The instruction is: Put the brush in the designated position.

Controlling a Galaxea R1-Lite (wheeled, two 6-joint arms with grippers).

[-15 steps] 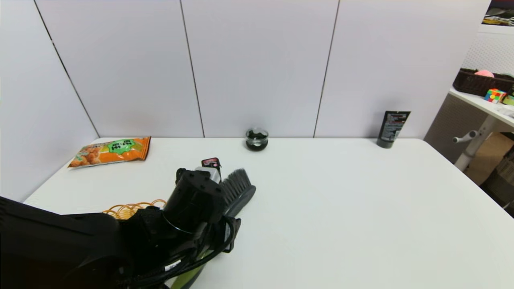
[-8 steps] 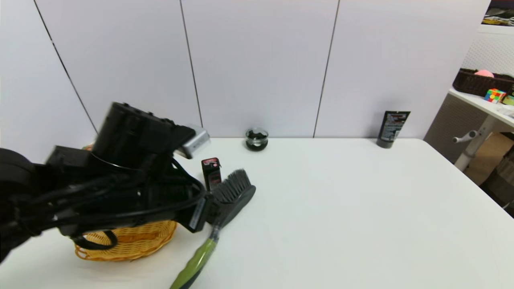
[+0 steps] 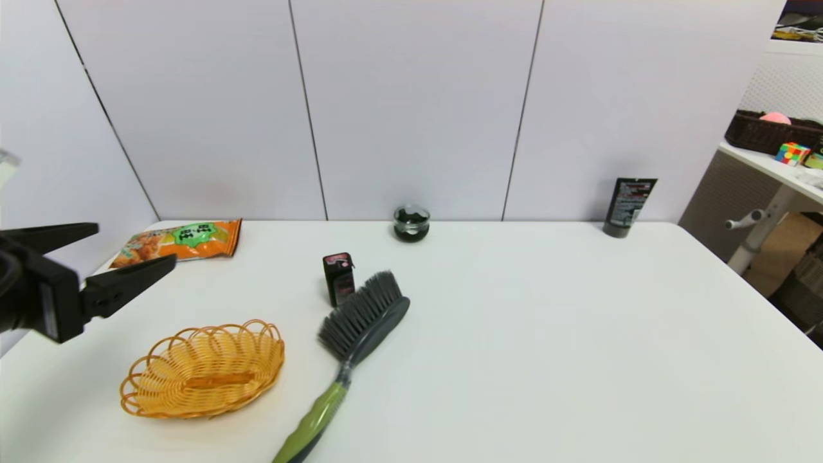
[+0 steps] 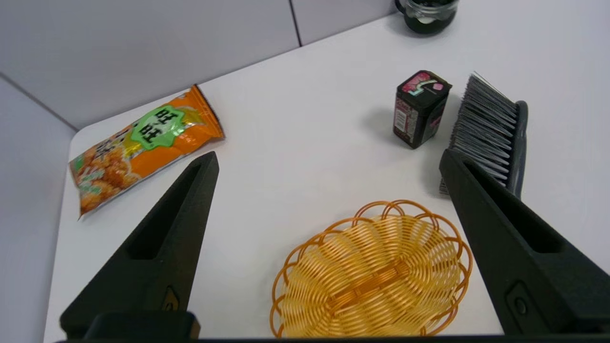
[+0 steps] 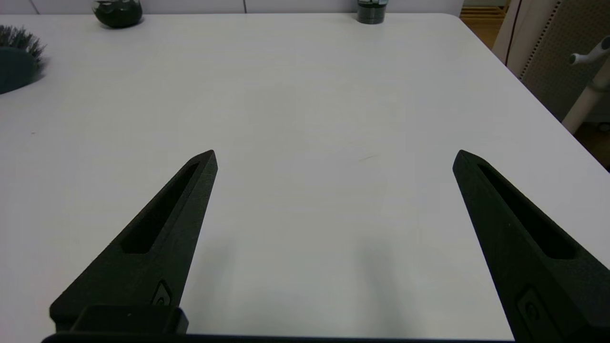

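The brush (image 3: 363, 318) lies flat on the white table (image 3: 546, 334), its dark grey bristled head toward the back and its lime-green handle running to the front edge. My left gripper (image 3: 135, 244) hangs open at the far left, above the table and well apart from the brush, holding nothing. In the left wrist view the open left gripper (image 4: 329, 157) faces bare table and the basket, with the brush head (image 4: 491, 128) off to the right. My right gripper (image 5: 336, 152) is open over bare table, with the brush head (image 5: 16, 62) far off to its side. The right arm is out of the head view.
An orange wicker basket (image 3: 202, 370) sits left of the brush handle. A small black box (image 3: 339, 278) stands just beside the bristles. A snack bag (image 3: 180, 241) lies at the back left. A dark jar (image 3: 411, 223) and a black tube (image 3: 629, 206) stand by the wall.
My left arm has lifted away from over the brush and basket and swung out to the far left. The brush has stayed where it lay.
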